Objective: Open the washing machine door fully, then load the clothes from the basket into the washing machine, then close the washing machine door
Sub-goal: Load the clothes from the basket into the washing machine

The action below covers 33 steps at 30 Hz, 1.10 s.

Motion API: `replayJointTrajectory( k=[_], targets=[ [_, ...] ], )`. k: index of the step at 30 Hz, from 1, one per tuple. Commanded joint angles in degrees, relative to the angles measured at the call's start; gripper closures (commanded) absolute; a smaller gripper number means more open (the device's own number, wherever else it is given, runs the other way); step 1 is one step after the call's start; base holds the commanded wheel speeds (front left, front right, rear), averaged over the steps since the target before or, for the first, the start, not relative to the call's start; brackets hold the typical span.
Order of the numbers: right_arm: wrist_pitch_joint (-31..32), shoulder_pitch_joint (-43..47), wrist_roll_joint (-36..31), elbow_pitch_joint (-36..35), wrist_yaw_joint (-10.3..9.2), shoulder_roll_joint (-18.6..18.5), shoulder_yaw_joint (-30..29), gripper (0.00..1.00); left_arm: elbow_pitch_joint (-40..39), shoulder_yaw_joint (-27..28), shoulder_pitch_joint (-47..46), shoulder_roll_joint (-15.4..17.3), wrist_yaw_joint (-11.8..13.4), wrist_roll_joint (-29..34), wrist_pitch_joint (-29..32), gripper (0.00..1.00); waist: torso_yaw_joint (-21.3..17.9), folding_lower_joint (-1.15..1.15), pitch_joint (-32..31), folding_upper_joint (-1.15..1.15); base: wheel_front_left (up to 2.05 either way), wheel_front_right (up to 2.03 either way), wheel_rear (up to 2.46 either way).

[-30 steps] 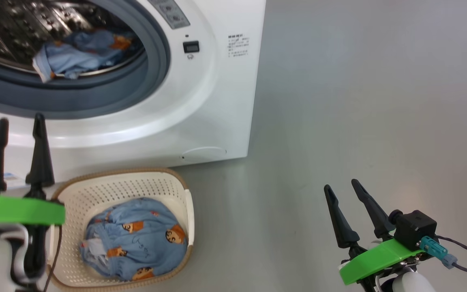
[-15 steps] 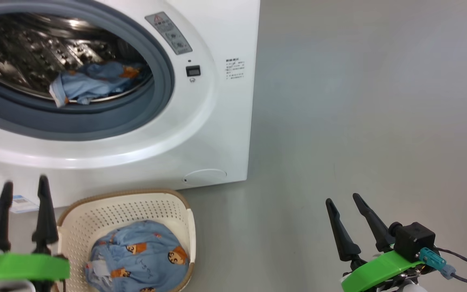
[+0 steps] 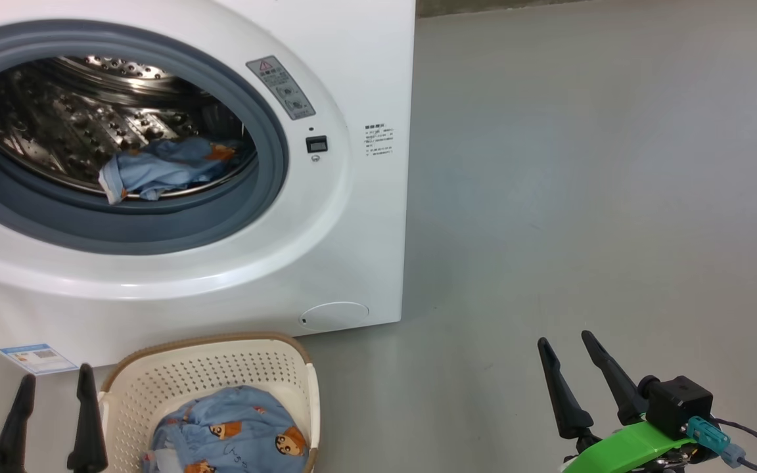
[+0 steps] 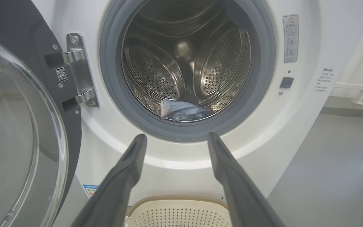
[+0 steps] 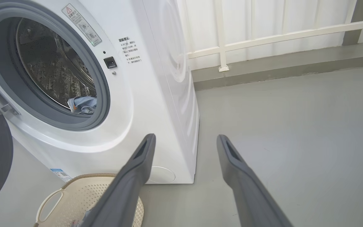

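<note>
i'd lowered the left jaws beside the basket (image 3: pixel 221 371), both pairs wide open, empty; bear-print clothes (image 3: pixel 234 437) still waited inside.

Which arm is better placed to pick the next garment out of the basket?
Left, probably. The left gripper, open, stands right beside the basket that holds the blue clothes. The right gripper, also open, is farther away over bare floor.
</note>
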Motion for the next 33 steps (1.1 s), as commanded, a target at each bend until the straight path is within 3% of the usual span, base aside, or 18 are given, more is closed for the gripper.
replayJointTrajectory(
  k=[1, 14, 33],
  targets=[
    [-0.69, 0.11, -0.57, -1.41, 0.16, 0.13, 1.42, 0.0, -1.75, 2.31, -0.81, 0.73, 0.14, 0.73, -0.31, 0.0, -0.03, 0.0, -0.15, 0.0, 0.0, 0.0, 0.0],
    [-0.69, 0.59, -0.7, -1.12, 0.16, 0.13, 1.19, 0.0, -2.75, 3.94, 4.59, -2.33, 0.14, 3.13, -0.32, 0.0, -0.51, 0.0, -1.15, 0.0, 0.0, 0.0, 0.0],
    [-0.69, 0.65, -0.55, -1.22, 0.16, 0.13, 0.74, 0.0, -1.7, 2.58, 4.4, -3.25, 0.14, 2.19, -0.32, 0.0, 0.39, 0.0, -0.65, 0.0, 0.0, 0.0, 0.0]
  ],
)
